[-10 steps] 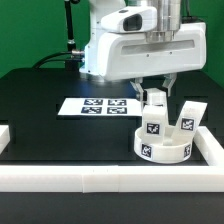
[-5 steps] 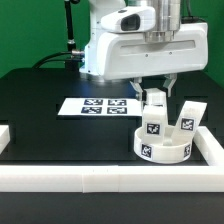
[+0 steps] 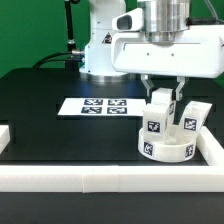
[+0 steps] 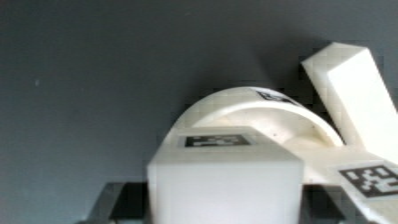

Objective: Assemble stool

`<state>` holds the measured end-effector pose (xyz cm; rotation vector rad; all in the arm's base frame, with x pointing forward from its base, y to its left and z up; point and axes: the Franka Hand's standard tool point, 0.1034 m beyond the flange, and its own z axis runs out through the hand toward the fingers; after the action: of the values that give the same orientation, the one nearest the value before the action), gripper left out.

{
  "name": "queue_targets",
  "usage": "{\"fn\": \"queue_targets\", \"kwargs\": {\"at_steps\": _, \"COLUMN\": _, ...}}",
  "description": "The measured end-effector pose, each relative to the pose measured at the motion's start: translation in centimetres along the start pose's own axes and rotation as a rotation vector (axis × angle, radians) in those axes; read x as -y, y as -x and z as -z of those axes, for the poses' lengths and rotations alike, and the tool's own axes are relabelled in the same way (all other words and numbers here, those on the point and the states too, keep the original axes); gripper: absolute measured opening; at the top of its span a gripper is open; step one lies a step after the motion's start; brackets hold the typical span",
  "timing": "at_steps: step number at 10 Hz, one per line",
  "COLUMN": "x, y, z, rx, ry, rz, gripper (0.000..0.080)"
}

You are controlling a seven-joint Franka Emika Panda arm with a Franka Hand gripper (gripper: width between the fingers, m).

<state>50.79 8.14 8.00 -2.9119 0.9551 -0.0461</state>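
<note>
Gripper (image 3: 163, 97) clamped on a leg (image 3: 157, 113), fingers (image 3: 176, 102) either side of its top; leg upright, foot down on the seat (image 3: 162, 148).

Versus one second ago: arm body shifted toward exterior view's right, now covering more of the backdrop above the seat. Held leg sits a little further right too. Seat and other legs shifted slightly right too; marker board (image 3: 98, 106) unchanged in place.

Seat at table's (image 3: 60, 125) near right corner, just inside the two rails (image 3: 110, 176). Right rail close beside the seat; front rail just ahead of it. Little room on those two sides. Wide bare table toward exterior view's left and back to the marker board. Second leg (image 3: 189, 120) tilted, leaning by the seat's right side, just beside the held leg.

Wrist view: held leg (image 4: 222, 170) fills the lower frame, cut off by the edge; seat rim (image 4: 231, 105) only partly seen behind it. Long tilted leg (image 4: 352, 85) runs out of frame. Tagged piece (image 4: 370, 175) at the corner cropped, identity unclear. Contact between held leg's foot and seat hidden in both views. Third leg not distinctly made out.
</note>
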Motion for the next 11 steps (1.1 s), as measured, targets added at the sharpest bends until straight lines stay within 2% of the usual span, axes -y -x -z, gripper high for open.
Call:
{"fn": "queue_targets", "kwargs": {"at_steps": 4, "x": 0.22, "y": 0.20, "z": -0.01, "rx": 0.012, "ry": -0.016, "rz": -0.424, "gripper": 0.0337}}
{"fn": "queue_targets", "kwargs": {"at_steps": 5, "x": 0.29, "y": 0.31, "z": -0.02, "rx": 0.020, "ry": -0.025, "rz": -0.571, "gripper": 0.0337}}
{"fn": "queue_targets", "kwargs": {"at_steps": 7, "x": 0.29, "y": 0.46, "z": 0.00, "rx": 0.049, "ry": -0.063, "rz": -0.933, "gripper": 0.0337}}
{"fn": "queue_targets", "kwargs": {"at_steps": 9, "x": 0.28, "y": 0.08, "z": 0.04, "rx": 0.069, "ry": -0.096, "rz": -1.152, "gripper": 0.0337}}
{"fn": "queue_targets", "kwargs": {"at_steps": 11, "x": 0.36, "y": 0.09, "z": 0.01, "rx": 0.075, "ry": -0.095, "rz": -1.263, "gripper": 0.0337}}
